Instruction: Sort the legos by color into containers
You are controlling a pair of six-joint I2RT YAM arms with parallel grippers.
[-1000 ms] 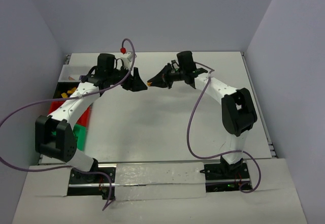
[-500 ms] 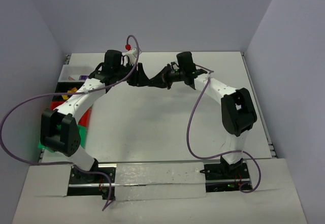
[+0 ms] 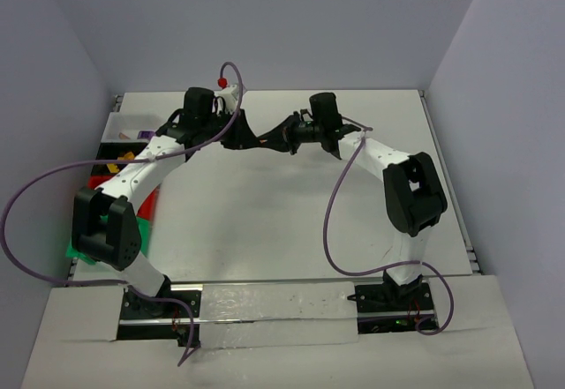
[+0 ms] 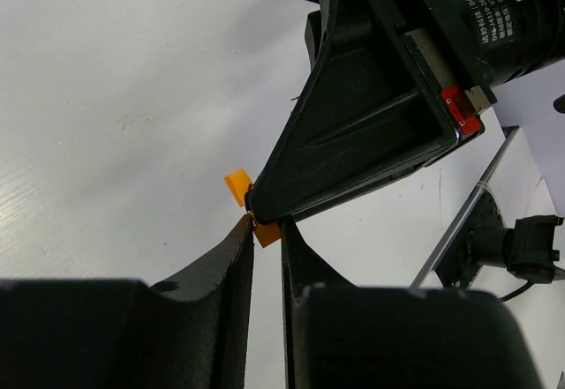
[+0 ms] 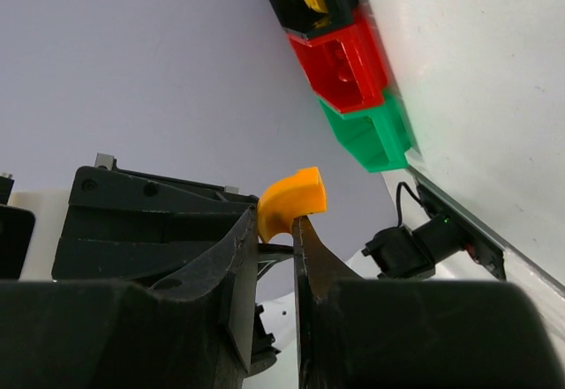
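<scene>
Top external: tip to tip in mid-air over the far middle of the tabletop (image 3: 265,230), left claw (image 3: 251,137) against right claw (image 3: 275,138). From the wrist views: pinching one orange lego (image 5: 293,197) on the right side, pressed together on its other end from the left. Judged a hand-over, mid-transfer. Next: spread the right claw only, then carry left to the containers (image 3: 115,155) along the left edge and drop by colour.

Glossy plastic orange lego (image 5: 291,199); table (image 4: 106,98) seemingly matt, faintly grained.
</scene>
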